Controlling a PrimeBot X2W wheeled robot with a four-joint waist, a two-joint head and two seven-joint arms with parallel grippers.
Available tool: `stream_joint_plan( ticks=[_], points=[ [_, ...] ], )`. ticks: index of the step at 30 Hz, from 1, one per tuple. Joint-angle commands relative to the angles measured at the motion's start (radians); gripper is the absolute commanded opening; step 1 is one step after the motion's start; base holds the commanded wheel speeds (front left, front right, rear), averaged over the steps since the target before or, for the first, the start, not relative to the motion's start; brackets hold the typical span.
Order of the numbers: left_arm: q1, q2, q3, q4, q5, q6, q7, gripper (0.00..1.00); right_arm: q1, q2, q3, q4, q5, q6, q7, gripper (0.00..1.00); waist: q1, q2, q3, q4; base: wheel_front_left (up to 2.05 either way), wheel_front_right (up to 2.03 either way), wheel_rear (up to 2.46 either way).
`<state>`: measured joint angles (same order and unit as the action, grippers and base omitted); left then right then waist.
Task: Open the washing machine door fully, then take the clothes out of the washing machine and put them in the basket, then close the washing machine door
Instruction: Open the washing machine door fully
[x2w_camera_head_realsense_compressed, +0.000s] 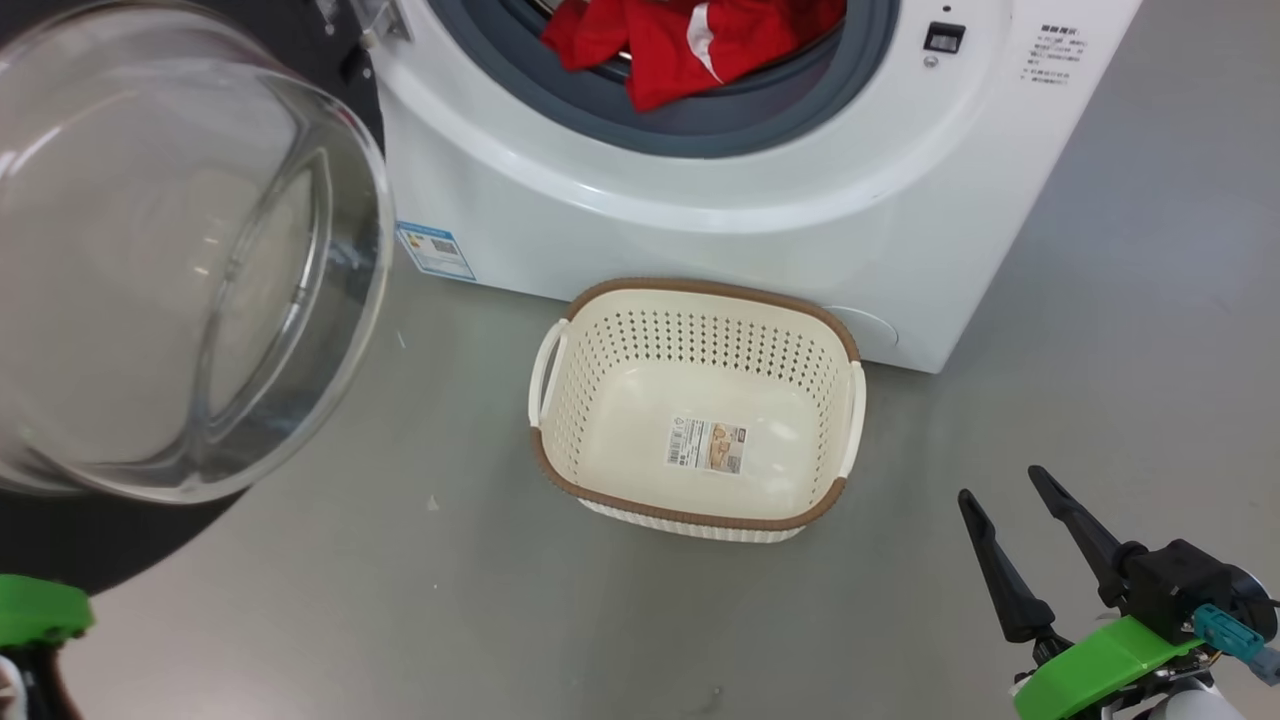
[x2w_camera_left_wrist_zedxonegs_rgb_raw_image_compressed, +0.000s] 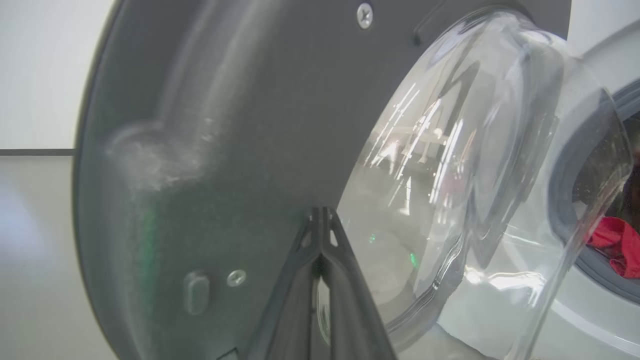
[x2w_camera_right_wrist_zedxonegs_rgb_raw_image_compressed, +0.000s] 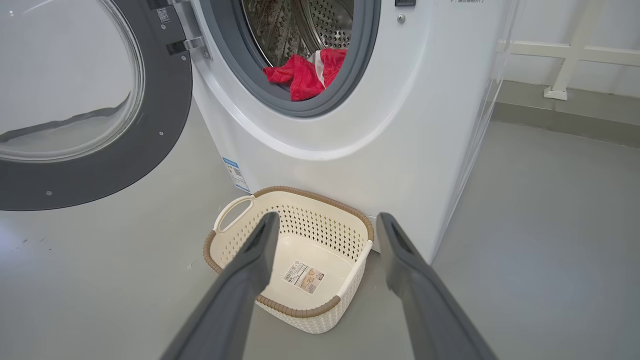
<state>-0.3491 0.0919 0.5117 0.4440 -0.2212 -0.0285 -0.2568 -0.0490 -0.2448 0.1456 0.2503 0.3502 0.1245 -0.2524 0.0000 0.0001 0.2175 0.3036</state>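
The washing machine door (x2w_camera_head_realsense_compressed: 180, 260) stands swung open at the left, its clear glass bowl bulging toward me. In the left wrist view my left gripper (x2w_camera_left_wrist_zedxonegs_rgb_raw_image_compressed: 321, 210) is shut, with its tips right at the door's dark inner face (x2w_camera_left_wrist_zedxonegs_rgb_raw_image_compressed: 225, 125); whether they touch it is unclear. Red clothes (x2w_camera_head_realsense_compressed: 690, 45) with white trim lie at the drum's mouth on the grey seal of the washing machine (x2w_camera_head_realsense_compressed: 700, 230). The cream basket (x2w_camera_head_realsense_compressed: 700, 290) sits on the floor against the machine's front, with just a label inside. My right gripper (x2w_camera_head_realsense_compressed: 1000, 483) hangs open at the lower right, apart from the basket (x2w_camera_right_wrist_zedxonegs_rgb_raw_image_compressed: 315, 195).
A blue label sticker (x2w_camera_head_realsense_compressed: 435, 250) marks the machine's lower left corner. Grey floor (x2w_camera_head_realsense_compressed: 1100, 330) spreads to the right of the machine and in front of the basket. A white railing (x2w_camera_right_wrist_zedxonegs_rgb_raw_image_compressed: 565, 55) stands against the wall beyond the machine's right side. My left arm's green wrist piece (x2w_camera_head_realsense_compressed: 40, 608) shows at the lower left.
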Motion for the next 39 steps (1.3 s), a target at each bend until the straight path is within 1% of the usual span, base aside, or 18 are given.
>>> stream_joint_plan(
  ticks=[1, 6, 9, 14, 17, 24, 27, 32, 39],
  points=[
    [-0.036, 0.067, 0.055, -0.011, 0.011, -0.003, -0.005, 0.00, -0.025, -0.014, 0.025, -0.025, -0.008, 0.006, -0.009, 1.00, 0.0000, -0.0001, 0.015, -0.010, 0.00, 0.00, 0.00],
    [-0.081, 0.097, 0.118, 0.040, 0.028, -0.010, -0.005, 0.00, -0.038, -0.018, 0.032, -0.027, -0.007, 0.006, -0.009, 1.00, 0.0000, -0.0001, 0.039, -0.024, 0.00, 0.00, 0.00],
    [-0.110, 0.104, 0.147, 0.068, 0.032, -0.022, -0.005, 0.00, -0.044, -0.022, 0.031, -0.029, -0.005, 0.006, -0.009, 1.00, 0.0000, -0.0001, 0.052, -0.028, 0.00, 0.00, 0.00],
    [-0.149, 0.125, 0.196, 0.115, 0.051, -0.029, -0.005, 0.00, -0.047, -0.026, 0.033, -0.031, -0.006, 0.006, -0.009, 1.00, 0.0000, -0.0001, 0.064, -0.032, 0.00, 0.00, 0.00],
    [-0.168, 0.138, 0.213, 0.139, 0.067, -0.036, -0.005, 0.00, -0.049, -0.028, 0.037, -0.031, -0.006, 0.006, -0.009, 1.00, 0.0000, -0.0001, 0.067, -0.034, 0.00, 0.00, 0.00],
    [-0.192, 0.147, 0.233, 0.172, 0.099, -0.047, -0.005, 0.00, -0.051, -0.029, 0.043, -0.029, -0.005, 0.006, -0.009, 1.00, 0.0000, -0.0001, 0.063, -0.034, 0.00, 0.00, 0.00],
    [-0.196, 0.147, 0.238, 0.183, 0.110, -0.054, -0.005, 0.00, -0.051, -0.028, 0.043, -0.028, -0.005, 0.006, -0.009, 1.00, 0.0000, -0.0001, 0.056, -0.032, 0.00, 0.00, 0.00],
    [-0.182, 0.129, 0.238, 0.183, 0.126, -0.069, -0.005, 0.00, -0.049, -0.023, 0.042, -0.024, -0.005, 0.006, -0.009, 1.00, 0.0000, -0.0001, 0.041, -0.028, 0.00, 0.00, 0.00],
    [-0.132, 0.084, 0.212, 0.149, 0.119, -0.095, -0.005, 0.00, -0.041, -0.014, 0.041, -0.020, -0.004, 0.006, -0.009, 1.00, 0.0000, -0.0001, 0.013, -0.020, 0.00, 0.00, 0.00]
  ],
)
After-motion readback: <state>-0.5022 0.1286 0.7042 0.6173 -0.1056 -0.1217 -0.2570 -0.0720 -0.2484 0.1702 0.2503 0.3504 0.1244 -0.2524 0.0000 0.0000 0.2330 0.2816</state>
